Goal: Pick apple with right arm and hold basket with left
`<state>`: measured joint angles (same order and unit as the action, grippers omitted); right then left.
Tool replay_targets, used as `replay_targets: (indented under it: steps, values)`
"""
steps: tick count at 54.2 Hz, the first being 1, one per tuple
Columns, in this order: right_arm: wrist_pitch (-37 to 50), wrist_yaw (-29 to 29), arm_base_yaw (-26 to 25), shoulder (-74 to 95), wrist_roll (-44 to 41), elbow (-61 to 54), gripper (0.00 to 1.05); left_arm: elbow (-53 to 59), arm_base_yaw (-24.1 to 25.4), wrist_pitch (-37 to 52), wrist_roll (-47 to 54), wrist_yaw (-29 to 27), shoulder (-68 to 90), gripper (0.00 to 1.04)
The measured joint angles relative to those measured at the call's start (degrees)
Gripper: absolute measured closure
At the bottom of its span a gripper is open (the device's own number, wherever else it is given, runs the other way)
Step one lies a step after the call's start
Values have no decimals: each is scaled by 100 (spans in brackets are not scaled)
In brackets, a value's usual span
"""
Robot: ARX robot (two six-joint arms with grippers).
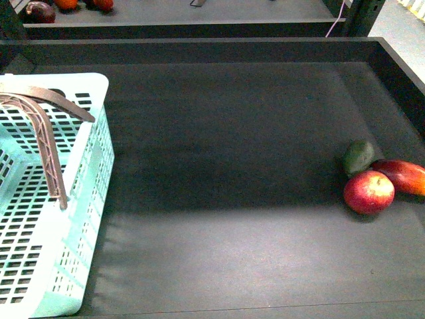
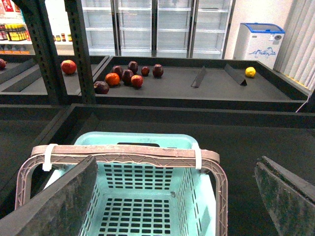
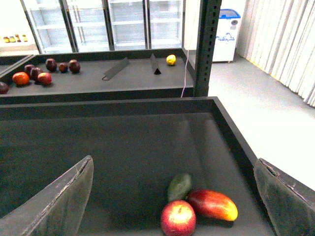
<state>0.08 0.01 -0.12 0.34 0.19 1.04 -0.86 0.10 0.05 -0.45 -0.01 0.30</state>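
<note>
1. The apple (image 1: 368,191) sits at the near right of the dark counter (image 1: 219,199). It touches a long red-orange fruit (image 1: 405,177) on its right, with a small green fruit (image 1: 358,157) just behind it.
2. The teal basket (image 1: 93,173) stands at the near left of the counter, well apart from the fruit. Its slotted floor is bare where it shows, and its brown handle (image 2: 123,153) arches across the top.
3. The left pincer (image 2: 175,164) hangs over the basket with its jaws spread wide, gripping nothing. The handle runs across the gap ahead of it.
4. The right pincer (image 3: 173,164) hovers above the right side of the counter, jaws equally wide and empty. The apple lies ahead of it, roughly in line with the gap.
5. The crowding is the likeliest source of trouble. A finger coming down on the right of the apple could strike the long fruit, nudge the apple aside, or close on both at once.
6. The apple's round, glossy skin adds a second risk, since a grip that lands off-centre could squeeze it out and send it rolling across the counter.
7. On the left, the handle looks free to pivot. A grip closing off its middle could tip it away or drag the light basket askew near the counter's edge.
</note>
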Motion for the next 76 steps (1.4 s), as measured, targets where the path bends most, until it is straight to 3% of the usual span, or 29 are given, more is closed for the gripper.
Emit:
replay_targets:
  steps: [42, 47, 51, 61, 76]
  values:
    - [2, 0, 0, 0, 0, 0, 9, -4, 4, -15, -4, 35, 13, 7]
    - [0, -4, 0, 0, 0, 0, 9, -645, 444, -1488, -1123, 1316, 1062, 7]
    - [0, 0, 2, -2, 0, 0, 9, -876, 728, -1670, -2236, 1838, 2175, 7]
    - [0, 0, 2, -2, 0, 0, 9, -1276, 918, -531, -4358, 1939, 4367, 7]
    - [0, 0, 2, -2, 0, 0, 9, -2634, 1064, 245, -6008, 1591, 6760, 7]
